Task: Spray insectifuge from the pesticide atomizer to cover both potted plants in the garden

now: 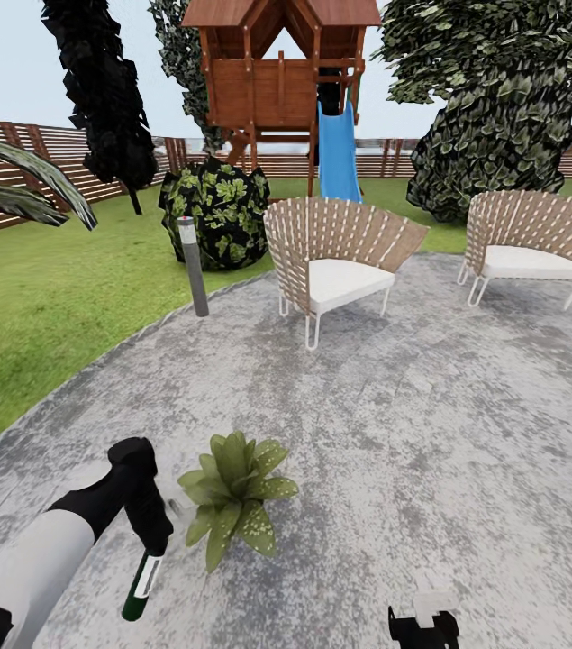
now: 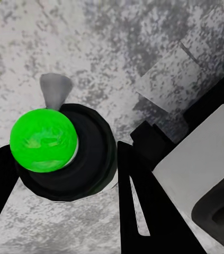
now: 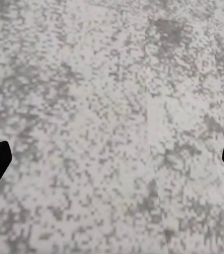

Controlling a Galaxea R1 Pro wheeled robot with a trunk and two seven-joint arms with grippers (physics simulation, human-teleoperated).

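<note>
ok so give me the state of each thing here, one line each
pesticide atomizer: held by the left gripper, off the paving
left gripper: shut on the atomizer
right gripper: open, over bare paving
potted plant: upright on the paving, beside the atomizer

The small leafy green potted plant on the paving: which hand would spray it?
Left. The left hand grips the dark-green spray bottle right beside the potted plant; the right hand hangs open above bare paving.
</note>
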